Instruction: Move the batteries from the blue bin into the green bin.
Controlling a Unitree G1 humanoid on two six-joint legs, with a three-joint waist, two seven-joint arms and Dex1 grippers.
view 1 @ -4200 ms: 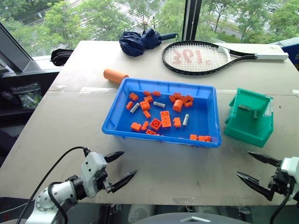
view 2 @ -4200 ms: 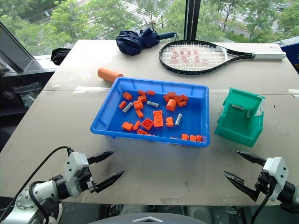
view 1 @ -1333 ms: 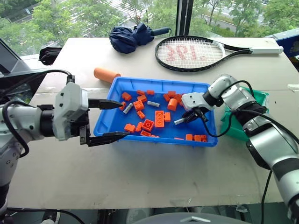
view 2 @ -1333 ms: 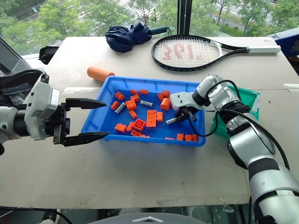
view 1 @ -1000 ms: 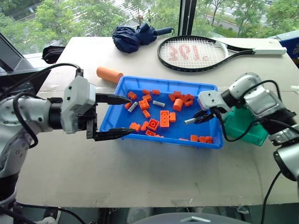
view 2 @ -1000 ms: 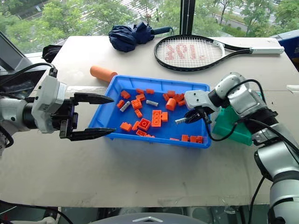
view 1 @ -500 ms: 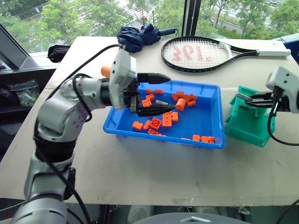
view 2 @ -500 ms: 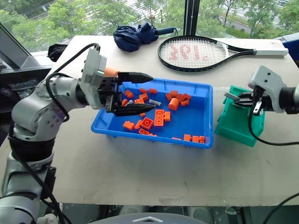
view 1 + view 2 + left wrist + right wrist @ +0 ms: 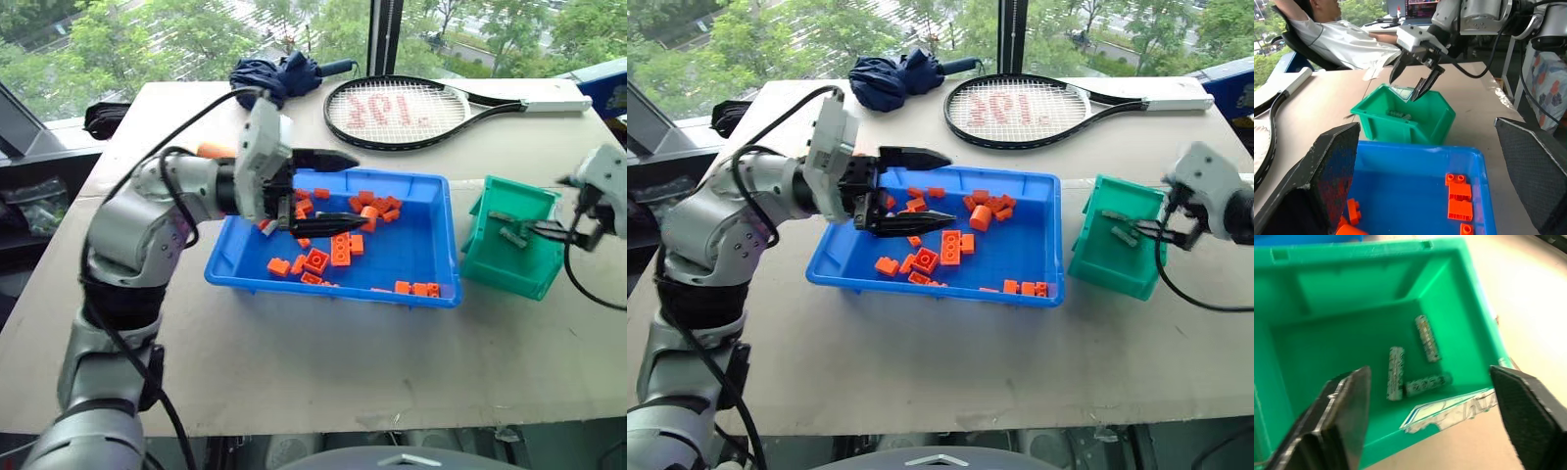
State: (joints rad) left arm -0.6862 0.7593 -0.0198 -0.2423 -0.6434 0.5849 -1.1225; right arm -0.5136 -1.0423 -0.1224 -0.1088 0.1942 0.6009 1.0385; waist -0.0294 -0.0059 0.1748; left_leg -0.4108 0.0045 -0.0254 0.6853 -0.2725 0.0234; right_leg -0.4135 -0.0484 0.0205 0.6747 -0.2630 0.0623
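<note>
The blue bin [image 9: 431, 245] sits mid-table with orange bricks [image 9: 340, 249] in it. My left gripper [image 9: 361, 188] hovers open over its left half, nothing between its fingers. I can just make out a battery in the blue bin around that gripper. The green bin [image 9: 509, 259] stands to the right of the blue one. Three batteries [image 9: 1396, 372] lie loose on its floor. My right gripper [image 9: 549, 208] hangs open just above the green bin, holding nothing.
A tennis racket [image 9: 411, 108] and a folded dark umbrella [image 9: 279, 78] lie at the table's far side. An orange cylinder [image 9: 209, 150] peeks out behind my left arm. A person [image 9: 1342, 34] reclines in a chair beyond the table's right end.
My right gripper has opened over the green bin, and the battery it held now lies inside. My left gripper has edged further over the blue bin, still open.
</note>
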